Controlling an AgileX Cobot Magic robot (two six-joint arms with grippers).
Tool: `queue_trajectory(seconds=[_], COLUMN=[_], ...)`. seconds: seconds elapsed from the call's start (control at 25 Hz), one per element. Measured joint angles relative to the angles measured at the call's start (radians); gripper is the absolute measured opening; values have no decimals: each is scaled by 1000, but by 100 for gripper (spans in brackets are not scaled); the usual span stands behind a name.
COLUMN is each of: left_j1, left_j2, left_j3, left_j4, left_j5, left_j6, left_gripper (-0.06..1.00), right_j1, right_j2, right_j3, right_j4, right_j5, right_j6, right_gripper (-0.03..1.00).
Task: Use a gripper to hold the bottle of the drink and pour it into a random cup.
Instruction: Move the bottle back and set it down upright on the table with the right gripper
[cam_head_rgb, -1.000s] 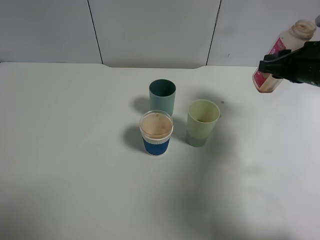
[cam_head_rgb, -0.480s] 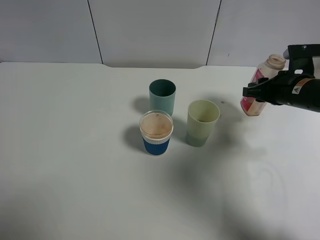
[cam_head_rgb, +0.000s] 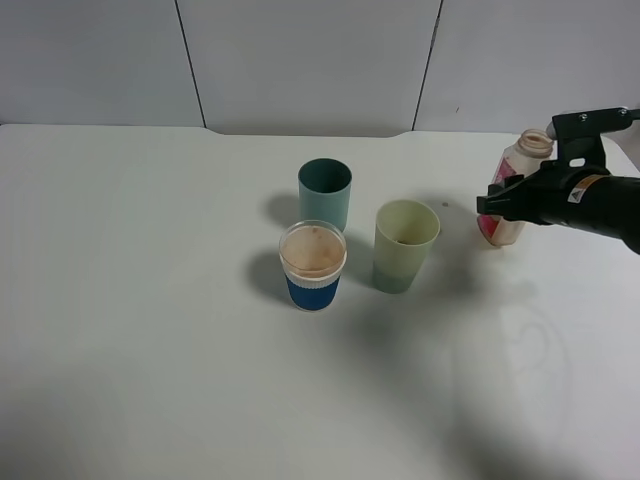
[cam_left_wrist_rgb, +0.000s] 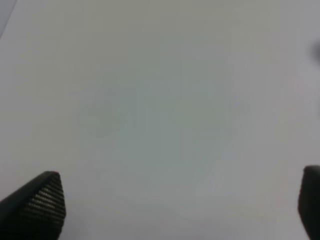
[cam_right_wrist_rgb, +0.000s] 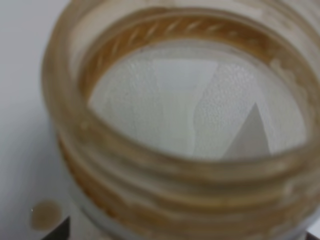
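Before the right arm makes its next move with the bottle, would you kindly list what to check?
1. Right gripper shut on the bottle: ok.
2. Bottle near upright, neck uncapped: ok.
3. Bottle base resting on the table: cannot tell.
4. Bottle contents: not ok, the right wrist view shows it looking empty.
5. Pale green cup upright, apart from its neighbours: ok.
6. Left gripper open, over bare table: ok.

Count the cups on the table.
3: dark teal cup at the back; blue-sleeved clear cup just in front of it; pale yellow-green cup to their right, toward the bottle in the right gripper. None appear hidden.
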Motion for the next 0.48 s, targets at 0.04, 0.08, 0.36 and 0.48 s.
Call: queue_trajectory(seconds=[0.04,0.08,0.36,0.48], left_j1=[0,0,0,0], left_j2=[0,0,0,0], left_j3=[0,0,0,0], left_j4=[0,0,0,0], left_j5=[0,0,0,0], left_j6=[0,0,0,0], left_gripper=[93,93,93,93], right_j1=[0,0,0,0], right_j2=[0,0,2,19], right_j3=[0,0,0,0], right_j4=[1,2,3,6], right_j5=[0,-3,-23,-23], right_j6=[0,-1,-77,-99], right_gripper=[39,39,39,39])
